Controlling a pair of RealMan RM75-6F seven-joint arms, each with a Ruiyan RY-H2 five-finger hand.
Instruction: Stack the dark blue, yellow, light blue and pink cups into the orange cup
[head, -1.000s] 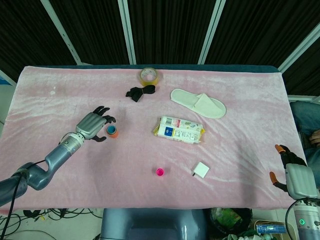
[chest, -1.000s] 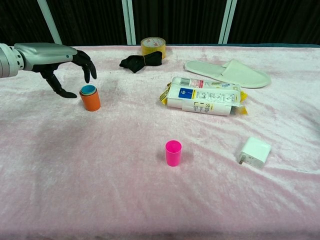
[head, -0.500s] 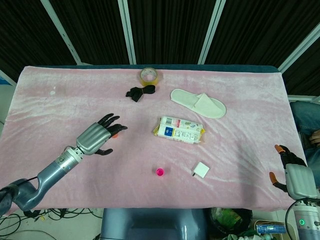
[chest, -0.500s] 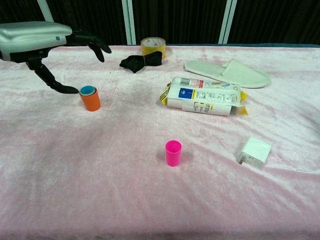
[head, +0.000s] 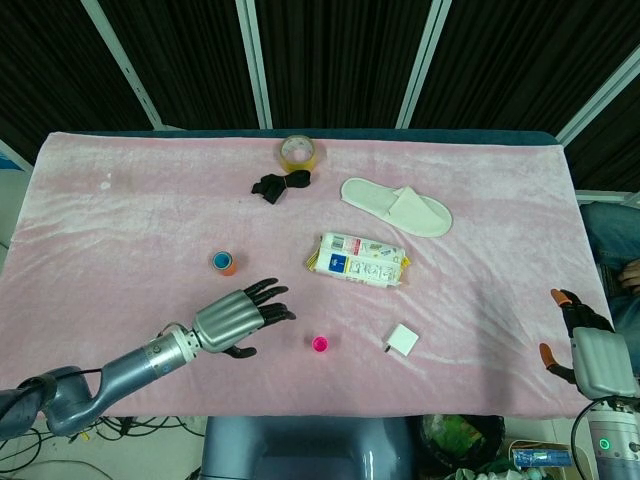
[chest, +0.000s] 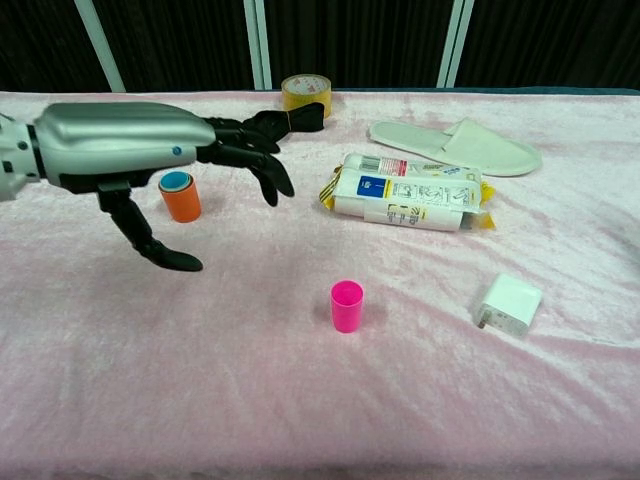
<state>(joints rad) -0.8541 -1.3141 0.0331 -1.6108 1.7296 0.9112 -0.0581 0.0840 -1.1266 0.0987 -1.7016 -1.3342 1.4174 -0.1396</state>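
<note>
**Left hand spread over the cloth, pink cup standing alone**

I take the pink cup (chest: 347, 305) as my landmark. It stands upright on the pink table cloth (head: 120, 230) with nothing in it and nothing touching it.

Largest first: the cloth covers the whole table. My left hand (head: 238, 318) hangs above it to the left of the pink cup, near it but apart from it. Its fingers (chest: 262, 160) are spread wide and reach forward, the thumb points down, and it has hold of nothing. My right hand (head: 585, 343) shows only in the head view, far to the right of the pink cup at the table's edge. I see its back and a few fingertips and cannot tell how far its fingers are parted.

Behind the pink cup and to the right lies the white slipper (chest: 458, 143), well apart from it. Closer, also behind and slightly right, lies the flat printed packet (chest: 408, 193). The black fabric piece (head: 279, 184) and the tape roll (chest: 306, 93) sit far behind, toward the back edge. The white charger block (chest: 510, 303) lies on the cloth just to the right.

The orange cup (chest: 182, 200) stands upright behind and to the left of the pink cup, with a light blue cup (chest: 176, 181) nested inside it, its rim showing at the top. My left hand is apart from it.
</note>
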